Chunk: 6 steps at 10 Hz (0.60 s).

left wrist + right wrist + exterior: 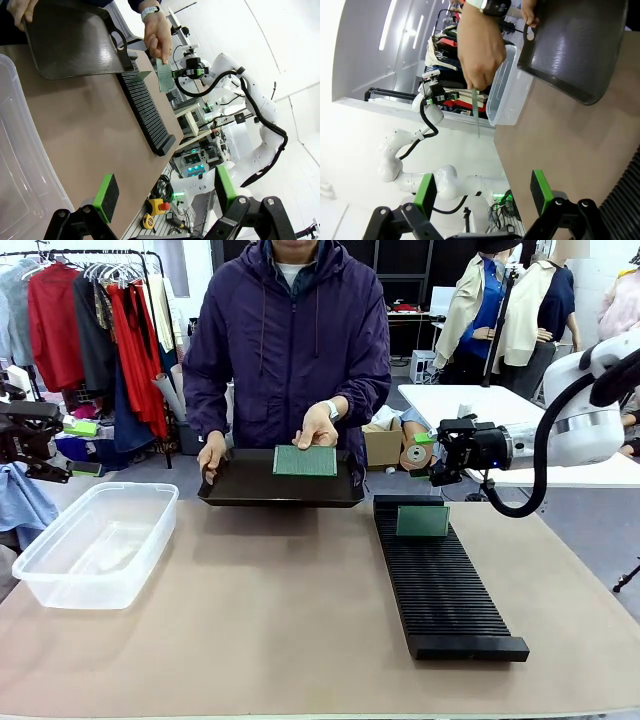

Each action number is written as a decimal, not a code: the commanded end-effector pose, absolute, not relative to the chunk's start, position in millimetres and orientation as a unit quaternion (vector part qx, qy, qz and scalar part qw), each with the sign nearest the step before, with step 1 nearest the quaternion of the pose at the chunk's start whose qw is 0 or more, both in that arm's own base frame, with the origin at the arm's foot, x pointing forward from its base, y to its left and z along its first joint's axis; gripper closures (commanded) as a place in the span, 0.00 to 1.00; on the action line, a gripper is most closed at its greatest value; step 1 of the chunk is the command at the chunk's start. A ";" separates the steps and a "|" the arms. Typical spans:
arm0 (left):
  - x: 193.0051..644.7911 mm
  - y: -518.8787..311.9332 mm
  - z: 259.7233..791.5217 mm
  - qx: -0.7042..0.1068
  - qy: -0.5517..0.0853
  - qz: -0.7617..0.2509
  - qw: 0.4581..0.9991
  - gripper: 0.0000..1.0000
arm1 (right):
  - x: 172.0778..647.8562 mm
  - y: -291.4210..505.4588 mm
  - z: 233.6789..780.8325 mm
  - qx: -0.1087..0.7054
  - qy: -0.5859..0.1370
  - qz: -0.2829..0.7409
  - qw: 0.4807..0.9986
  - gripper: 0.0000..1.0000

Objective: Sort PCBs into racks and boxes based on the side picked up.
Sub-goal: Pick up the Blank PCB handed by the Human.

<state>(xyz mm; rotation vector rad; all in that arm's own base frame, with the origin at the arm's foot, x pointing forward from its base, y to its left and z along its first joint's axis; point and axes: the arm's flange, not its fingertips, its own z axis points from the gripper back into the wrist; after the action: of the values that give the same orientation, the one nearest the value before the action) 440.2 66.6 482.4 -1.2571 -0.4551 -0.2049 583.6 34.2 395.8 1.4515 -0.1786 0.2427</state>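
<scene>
1. Left gripper (165,195): jaws spread wide, nothing between the pads. It hangs off the table's left edge, above and beside the clear box (60,570).
2. Right gripper (482,192): jaws wide apart, empty. It sits just past the far end of the rack (450,610).
3. One PCB (305,461) is pinched by its edge in the person's hand (318,427), over the dark tray (240,492).
4. Second PCB (422,521) stands upright in a slot at the rack's far end.

PCB (422,521) upright in rack (445,585), second PCB (305,461) held
</scene>
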 end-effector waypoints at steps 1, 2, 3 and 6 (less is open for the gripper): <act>439.8 66.7 483.7 -0.583 -0.209 -0.092 0.780 0.00 | 601.4 44.3 394.2 0.659 -0.078 0.123 0.738 0.00; 439.8 66.7 483.7 -0.583 -0.209 -0.092 0.780 0.00 | 606.4 49.2 388.9 0.662 -0.074 0.133 0.734 0.00; 439.8 66.7 483.7 -0.583 -0.209 -0.092 0.780 0.00 | 612.1 54.9 384.5 0.665 -0.070 0.140 0.730 0.00; 439.8 66.7 483.7 -0.583 -0.209 -0.092 0.780 0.00 | 628.6 72.1 375.4 0.668 -0.056 0.154 0.726 0.00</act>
<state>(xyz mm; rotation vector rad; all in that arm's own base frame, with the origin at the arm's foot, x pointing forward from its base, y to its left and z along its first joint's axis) 440.3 66.6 482.3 -1.2571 -0.4551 -0.2049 618.0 69.9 373.9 1.4725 -0.1346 0.3056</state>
